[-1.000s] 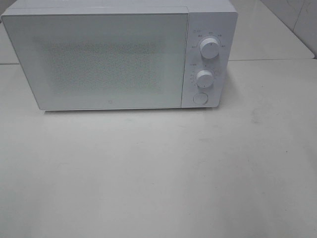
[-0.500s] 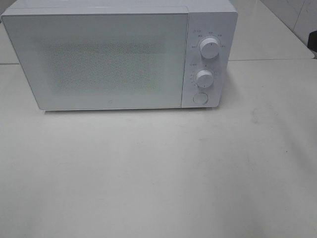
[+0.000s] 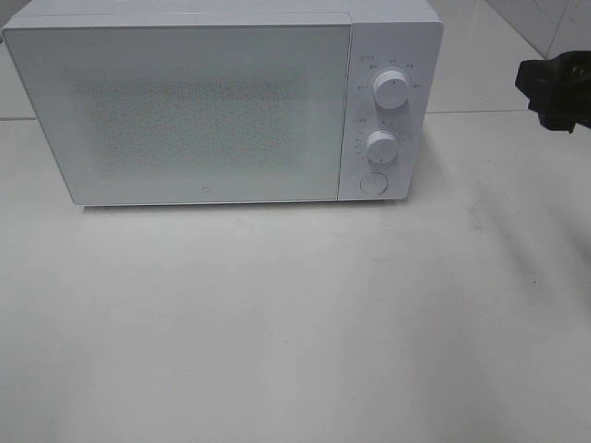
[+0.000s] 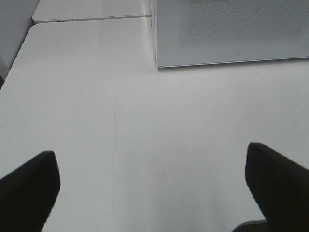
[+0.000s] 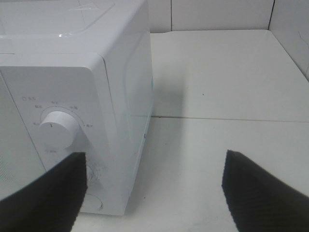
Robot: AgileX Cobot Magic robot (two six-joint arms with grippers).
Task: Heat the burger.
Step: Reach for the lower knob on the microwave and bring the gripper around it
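Looks like a robotics test bench set up as a mock kitchen corner, not a lived-in home. Shown by a white microwave with round dials standing alone on a plain pale table, a second table butted against it along a seam, a pale tiled wall behind, and the black right gripper beside the microwave.

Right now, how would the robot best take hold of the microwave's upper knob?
Probably by its round rim, pinched across from two sides, coming straight at the front of the microwave: the upper knob sticks out there as a short, flat-faced cylinder.
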